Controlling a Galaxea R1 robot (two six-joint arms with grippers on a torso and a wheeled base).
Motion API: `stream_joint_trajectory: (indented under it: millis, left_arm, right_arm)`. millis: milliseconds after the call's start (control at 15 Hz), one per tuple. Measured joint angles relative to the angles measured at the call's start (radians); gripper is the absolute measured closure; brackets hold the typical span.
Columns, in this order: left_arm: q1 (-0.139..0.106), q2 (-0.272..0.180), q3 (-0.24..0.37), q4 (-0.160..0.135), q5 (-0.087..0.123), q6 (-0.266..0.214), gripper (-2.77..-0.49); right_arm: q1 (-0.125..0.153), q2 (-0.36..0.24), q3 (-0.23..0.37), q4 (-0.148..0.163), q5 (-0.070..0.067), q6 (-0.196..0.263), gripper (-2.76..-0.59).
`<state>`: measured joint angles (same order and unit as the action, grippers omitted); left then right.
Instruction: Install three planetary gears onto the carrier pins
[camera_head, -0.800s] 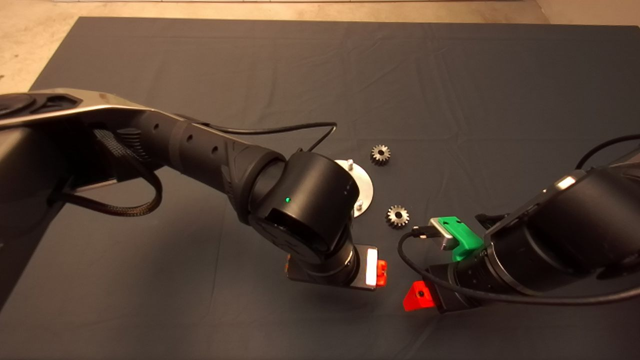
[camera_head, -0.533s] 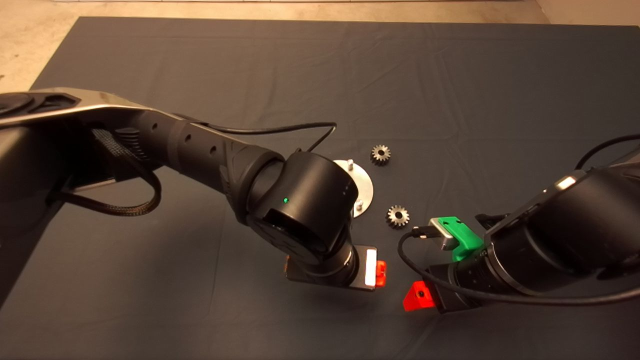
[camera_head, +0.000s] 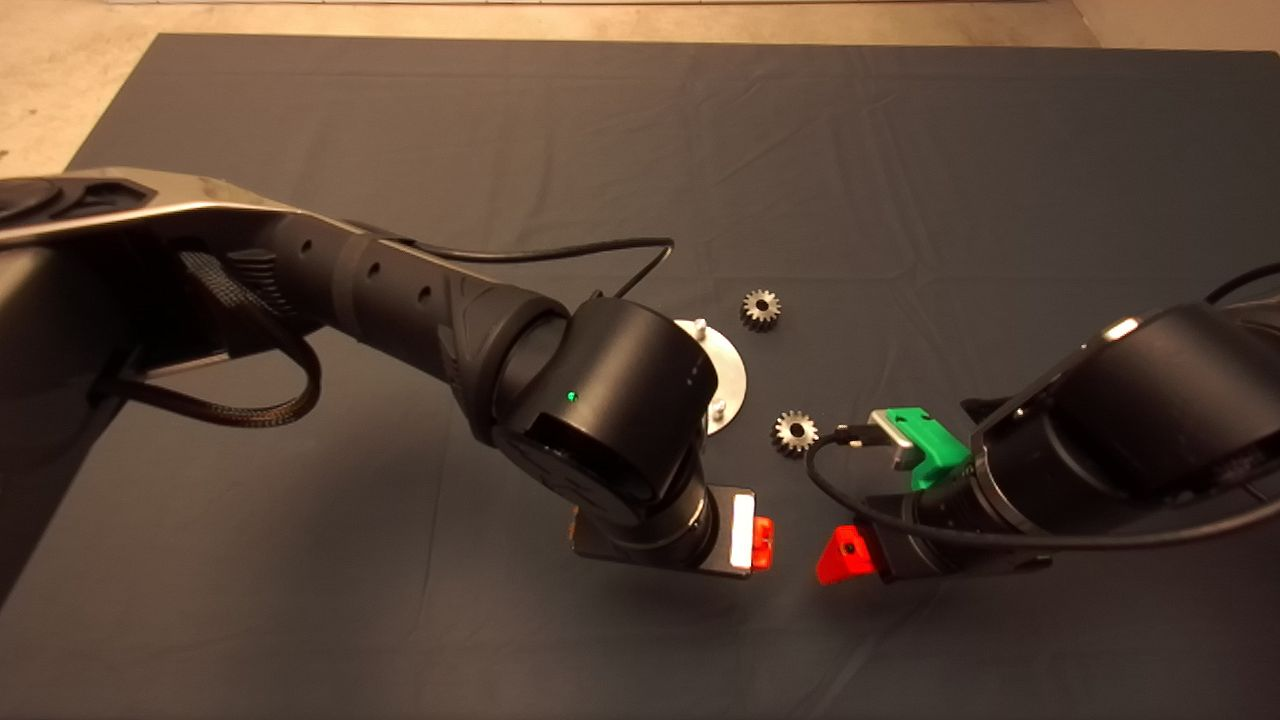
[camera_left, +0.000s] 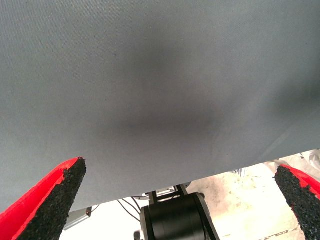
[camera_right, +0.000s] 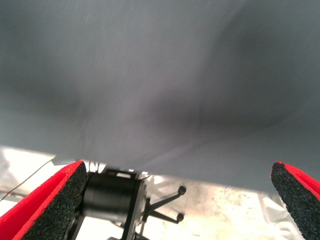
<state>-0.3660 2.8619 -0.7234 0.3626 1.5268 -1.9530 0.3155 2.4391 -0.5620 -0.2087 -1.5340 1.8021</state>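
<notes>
**Right gripper nearest the loose gear**

The right gripper hangs low over the mat, fingers spread wide and empty. The near gear lies flat just beyond it, toward the mat's centre, closer to this arm than the left. The left gripper, also open and empty, hovers beside. A second gear rests past the disc, whose pins stand bare; a third gear is not visible.

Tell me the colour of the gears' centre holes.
Dark, nearly black, inside grey steel teeth; the head view shows the gears best.
</notes>
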Motion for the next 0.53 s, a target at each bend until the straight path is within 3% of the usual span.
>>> stream_joint_trajectory:
  millis: [267,533]
  left_arm:
    - [0.0,0.0,0.001,0.0,0.0,0.0,-2.75]
    - [0.0,0.0,0.002,0.0,0.0,0.0,-2.75]
  right_arm:
    - [0.0,-0.006,-0.089,-0.005,0.001,-0.124,-2.75]
    - [-0.013,-0.006,-0.171,-0.018,0.001,-0.214,-2.75]
